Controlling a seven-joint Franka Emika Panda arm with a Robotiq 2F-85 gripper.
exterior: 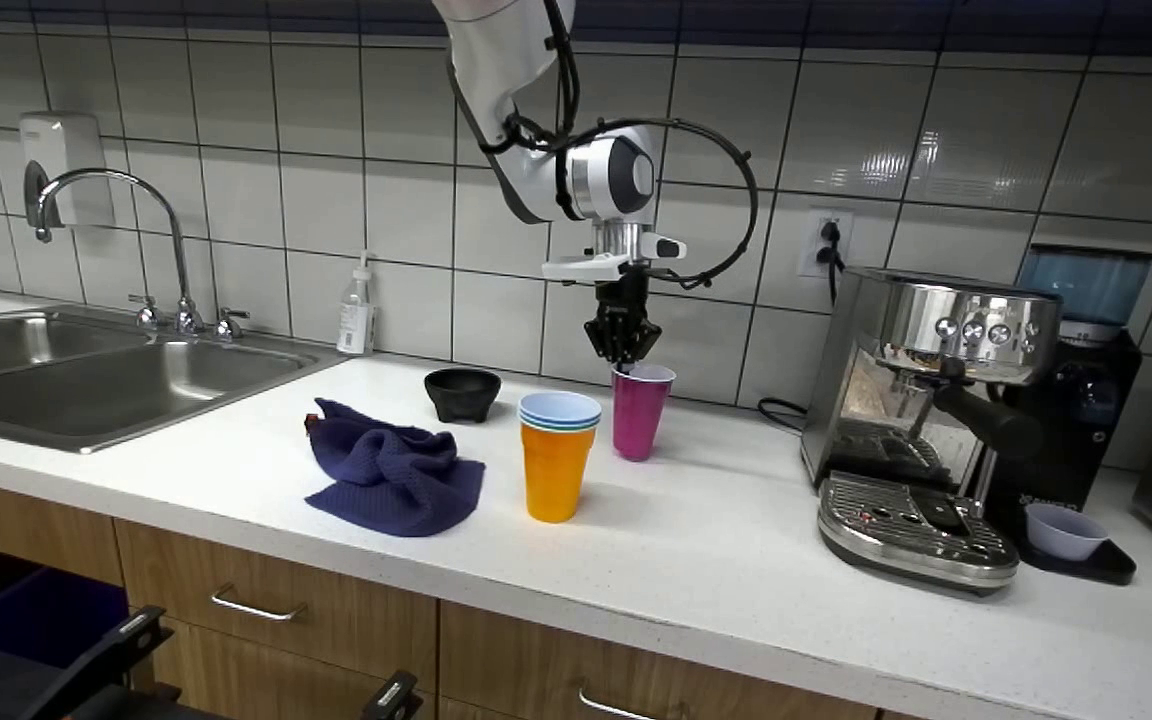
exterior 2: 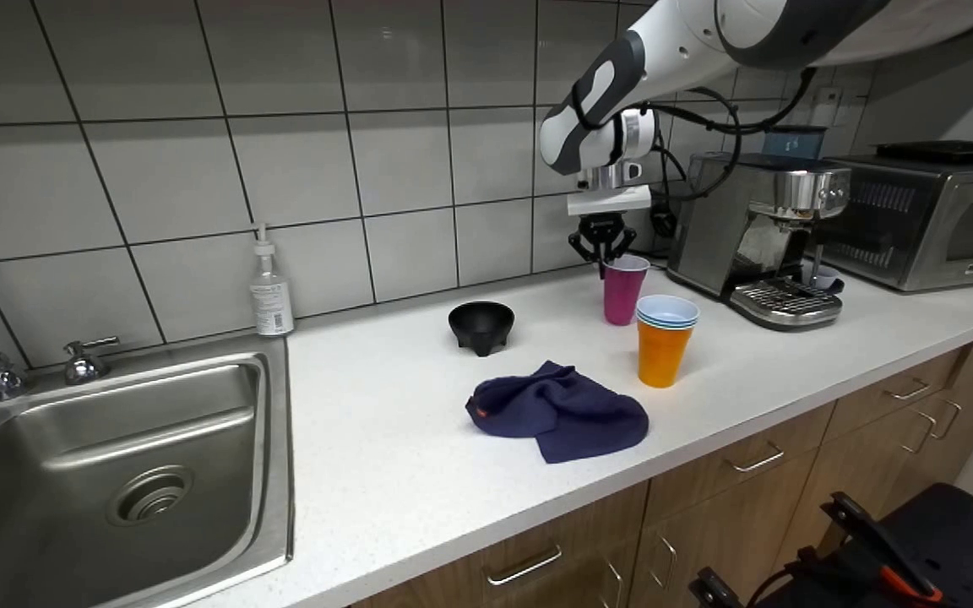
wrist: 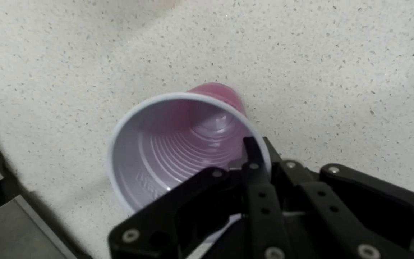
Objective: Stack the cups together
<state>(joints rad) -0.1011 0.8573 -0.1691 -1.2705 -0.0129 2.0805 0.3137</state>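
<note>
The magenta cup [exterior: 639, 415] is upright, slightly tilted, at or just above the counter, and also shows in an exterior view [exterior 2: 624, 291]. My gripper [exterior: 622, 366] is shut on its rim, pointing down. In the wrist view, one finger of the gripper [wrist: 261, 145] is inside the cup [wrist: 192, 144] and one is outside. The orange cup [exterior: 556, 475] stands upright nearer the counter's front edge, also in an exterior view [exterior 2: 662, 355]. Nested rims show above it, the top one with a pale blue inside [exterior: 560, 407]. The blue and green cups' bodies are hidden inside it.
A small black bowl [exterior: 463, 393] and a crumpled dark blue cloth [exterior: 396, 475] lie left of the cups. A soap bottle [exterior: 357, 310] stands by the sink [exterior: 196, 385]. An espresso machine [exterior: 921, 430] stands to the right. The tiled wall [exterior: 706, 340] is close behind the magenta cup.
</note>
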